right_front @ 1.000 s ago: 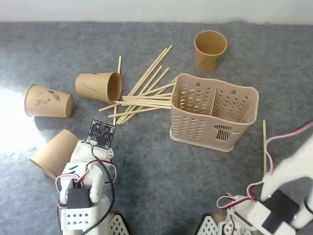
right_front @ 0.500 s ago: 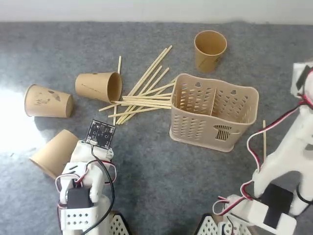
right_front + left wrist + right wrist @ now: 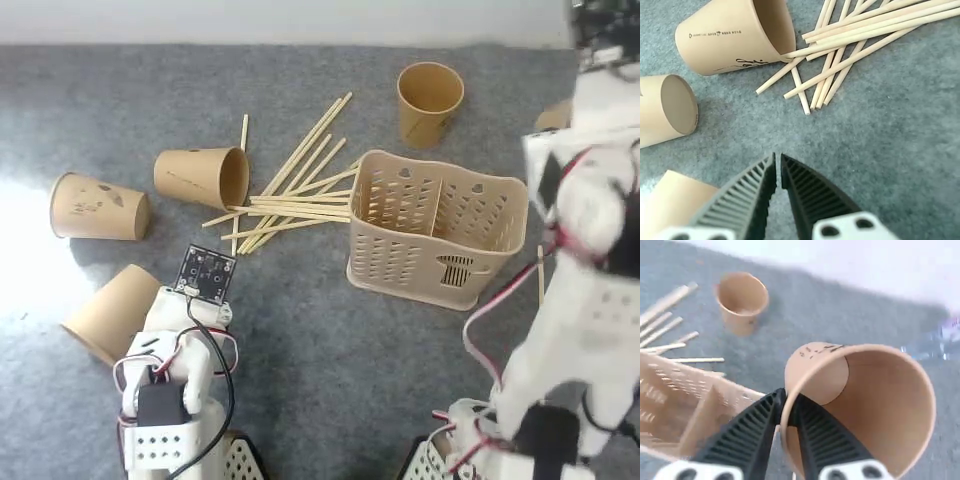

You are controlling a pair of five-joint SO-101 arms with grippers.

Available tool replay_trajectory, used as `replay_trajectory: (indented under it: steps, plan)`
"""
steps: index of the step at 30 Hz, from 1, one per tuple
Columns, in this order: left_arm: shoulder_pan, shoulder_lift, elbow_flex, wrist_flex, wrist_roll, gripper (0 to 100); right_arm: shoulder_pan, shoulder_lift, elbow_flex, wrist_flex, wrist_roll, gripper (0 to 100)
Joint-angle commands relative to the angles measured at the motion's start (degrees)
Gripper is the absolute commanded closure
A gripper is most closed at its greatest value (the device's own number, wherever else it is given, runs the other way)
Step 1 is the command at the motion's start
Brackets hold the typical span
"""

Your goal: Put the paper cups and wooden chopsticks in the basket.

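Right end effector: the right end effector point(image 3: 785, 395) is pinched on the rim of a paper cup point(image 3: 875, 390), one finger inside the mouth and one outside, held high above the grey tabletop point(image 3: 320, 390).

Held cup: off the surface, tipped so its open mouth faces back along the arm and its base points away.

Basket: the slatted two-compartment basket point(image 3: 436, 228) stands upright mid-table with nothing in it, its long side running across in front of the arms.

The relation that counts: the basket lies below the held cup and across toward the left arm's side, with the cup just past the basket's right end. By my reading, the cup must travel that way and drop base-first into a compartment.

Left end effector: the left end effector point(image 3: 777, 159) is pressed together on nothing, low over bare tabletop near the loose chopsticks.

Still to collect: a fan of wooden chopsticks point(image 3: 295, 190) touching the basket's left wall; three cups on their sides point(image 3: 203, 177) beside the left arm; an upright cup point(image 3: 429, 100) beyond the basket; a single chopstick point(image 3: 541, 280) just right of it.

Nearer arm: the left arm for the chopsticks and fallen cups.
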Motion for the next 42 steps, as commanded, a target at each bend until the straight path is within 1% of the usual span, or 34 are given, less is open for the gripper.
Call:
replay_trajectory:
  steps: [1, 7, 10, 12, 15, 17, 20, 26, 30, 39, 42]
  plan:
    - [-0.18, -0.44, -1.01, -2.29, 0.44, 98, -1.63, -6.02, 2.81, 2.68, -0.79, 99.2]
    - [-0.18, -0.44, -1.01, -2.29, 0.44, 98, -2.77, -15.34, 13.45, 2.68, -0.53, 99.2]
    - [-0.18, -0.44, -1.01, -2.29, 0.44, 98, -8.04, -16.92, 17.32, 2.59, 0.97, 99.2]
    - [-0.18, -0.44, -1.01, -2.11, 0.44, 98, -11.74, -16.40, 17.41, 2.51, 2.02, 99.2]
    - [-0.18, -0.44, -1.01, -2.02, 0.44, 98, -14.81, -13.49, 16.62, 2.33, 2.37, 99.1]
    - [-0.18, -0.44, -1.01, -2.02, 0.44, 98, -14.37, -9.98, 16.00, 2.42, 1.05, 99.1]
    - [-0.18, -0.44, -1.01, -2.11, 0.44, 98, -11.47, -5.49, 14.51, 2.42, -1.41, 99.1]
    - [-0.18, -0.44, -1.01, -2.29, 0.44, 98, -10.77, -2.77, 13.89, 2.51, -2.02, 99.1]
    - [-0.18, -0.44, -1.01, -2.29, 0.44, 98, -10.86, -2.68, 13.98, 2.51, -4.04, 99.1]
    - [-0.18, -0.44, -1.01, -2.29, 0.44, 98, -11.03, -5.14, 19.69, 2.59, -4.13, 99.1]
    - [-0.18, -0.44, -1.01, -2.29, 0.44, 98, -14.81, -10.86, 19.96, 2.59, -4.13, 99.1]
